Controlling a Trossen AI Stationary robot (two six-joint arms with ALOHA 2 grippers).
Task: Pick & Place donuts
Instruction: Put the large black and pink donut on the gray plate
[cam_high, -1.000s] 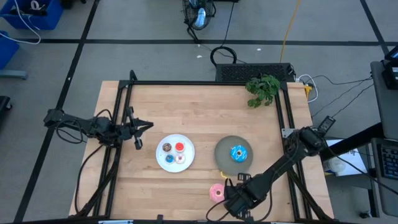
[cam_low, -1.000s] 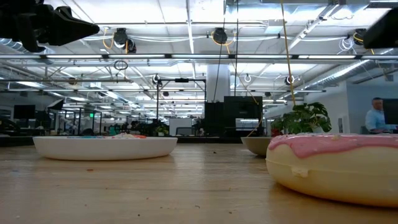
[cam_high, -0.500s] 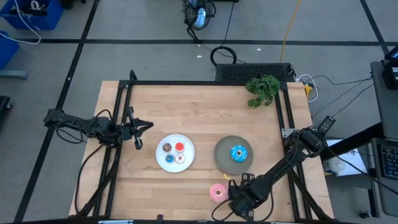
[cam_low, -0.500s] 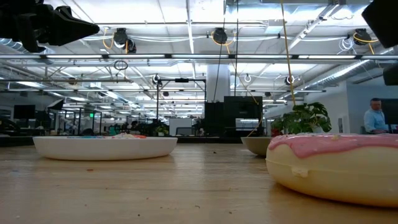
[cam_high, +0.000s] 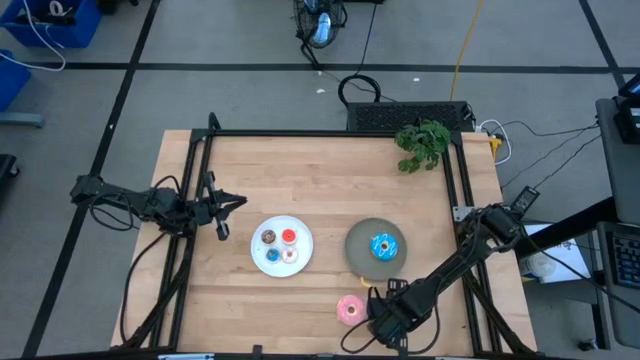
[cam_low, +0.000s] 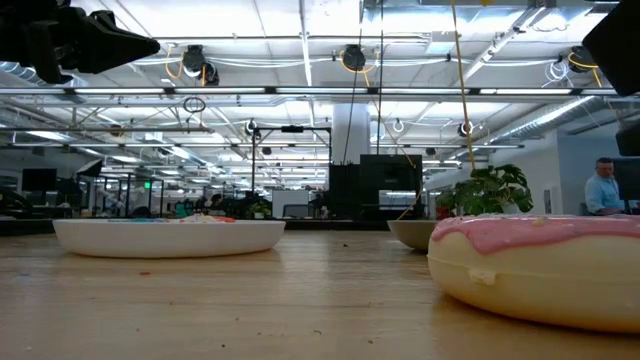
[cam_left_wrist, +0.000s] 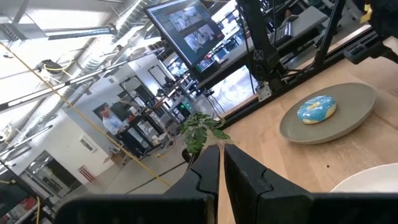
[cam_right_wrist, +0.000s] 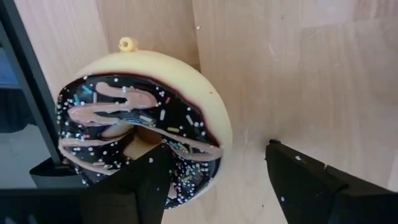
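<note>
Four tiny donuts lie on the white plate (cam_high: 266, 262): red (cam_high: 289, 237), brown (cam_high: 268, 237), blue (cam_high: 272, 254) and white (cam_high: 290, 254). The blue sprinkled donut (cam_high: 384, 246) rests on the grey plate (cam_high: 357, 250). The pink donut (cam_high: 350, 309) lies flat on the wood by the near edge. The chocolate donut (cam_right_wrist: 143, 124) lies flat on the table under my right gripper (cam_high: 385, 318), which is open. In the right wrist view one finger (cam_right_wrist: 149, 180) shows over its icing and the other (cam_right_wrist: 298, 180) stands beside it. My left gripper (cam_high: 224, 218) is shut, waiting left of the white plate. My right gripper comes at the chocolate donut from above, with one finger in front of its iced top (cam_right_wrist: 180, 149) and the other over bare wood. I cannot tell whether that finger touches the donut.
A black frame rail (cam_right_wrist: 25, 93) runs close beside the chocolate donut at the table's near edge. A potted plant (cam_high: 422, 143) stands at the far right corner. Bare wood lies between the plates and the far edge. A person shows in the room beyond (cam_low: 603, 188).
My right gripper has come down toward the chocolate donut, near the near edge, and opened wider. The donuts and plates have kept their places.
</note>
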